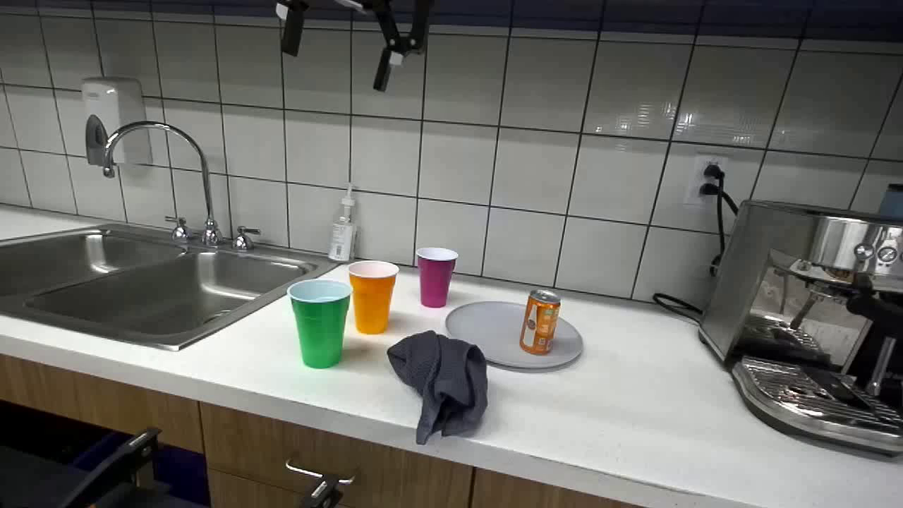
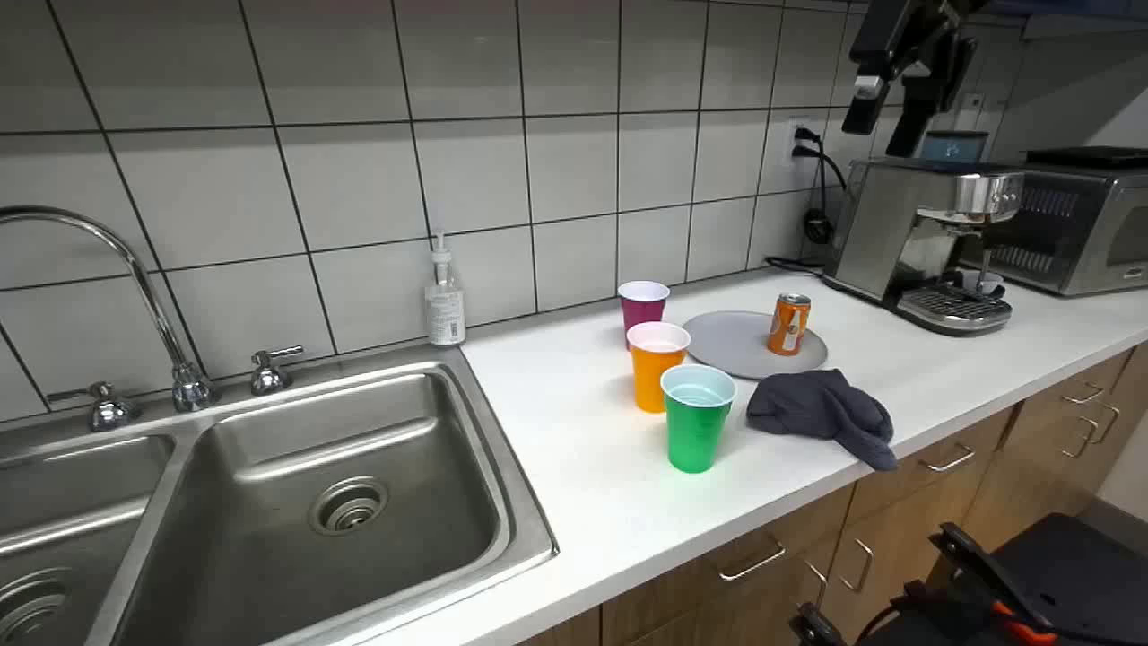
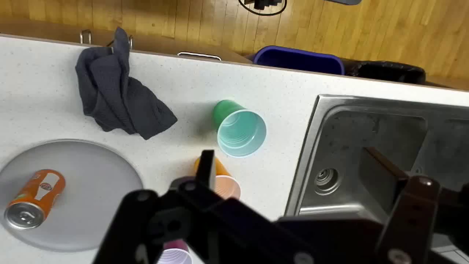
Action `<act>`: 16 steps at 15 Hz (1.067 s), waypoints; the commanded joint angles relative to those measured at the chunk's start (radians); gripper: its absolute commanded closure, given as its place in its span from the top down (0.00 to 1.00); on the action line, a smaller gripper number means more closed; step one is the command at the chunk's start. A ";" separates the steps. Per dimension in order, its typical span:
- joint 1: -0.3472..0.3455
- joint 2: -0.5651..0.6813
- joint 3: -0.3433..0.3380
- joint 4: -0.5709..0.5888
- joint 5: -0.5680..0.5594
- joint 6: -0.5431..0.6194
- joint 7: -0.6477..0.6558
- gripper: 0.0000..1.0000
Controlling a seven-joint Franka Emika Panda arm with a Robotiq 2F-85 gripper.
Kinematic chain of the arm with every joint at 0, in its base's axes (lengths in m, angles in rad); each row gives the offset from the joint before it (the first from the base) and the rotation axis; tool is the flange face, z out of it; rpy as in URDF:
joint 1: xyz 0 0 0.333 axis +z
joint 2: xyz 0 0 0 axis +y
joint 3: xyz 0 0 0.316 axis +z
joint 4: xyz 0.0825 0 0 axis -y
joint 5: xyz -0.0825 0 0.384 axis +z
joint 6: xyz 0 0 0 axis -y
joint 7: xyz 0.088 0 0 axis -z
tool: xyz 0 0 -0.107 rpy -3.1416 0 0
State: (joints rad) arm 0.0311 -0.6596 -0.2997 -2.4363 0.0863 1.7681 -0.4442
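Higher than the round grey plate (image 1: 487, 333) and the tapered orange plastic cup (image 1: 372, 305) near it hangs the black gripper (image 1: 335, 71), fingers wide apart, holding nothing.

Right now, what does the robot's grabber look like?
The gripper is mostly black, with two straight fingers on jointed links. Small whitish patches sit near the fingers, and round bolt heads show in the wrist view. I can't make out the arm itself.
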 commanded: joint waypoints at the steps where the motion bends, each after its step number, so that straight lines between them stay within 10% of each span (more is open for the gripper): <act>1: -0.023 0.005 0.018 0.002 0.012 -0.003 -0.011 1.00; 16: -0.050 -0.027 0.017 -0.139 0.001 0.270 -0.007 1.00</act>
State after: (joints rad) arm 0.0129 -0.6623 -0.2979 -2.5193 0.0858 1.9558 -0.4442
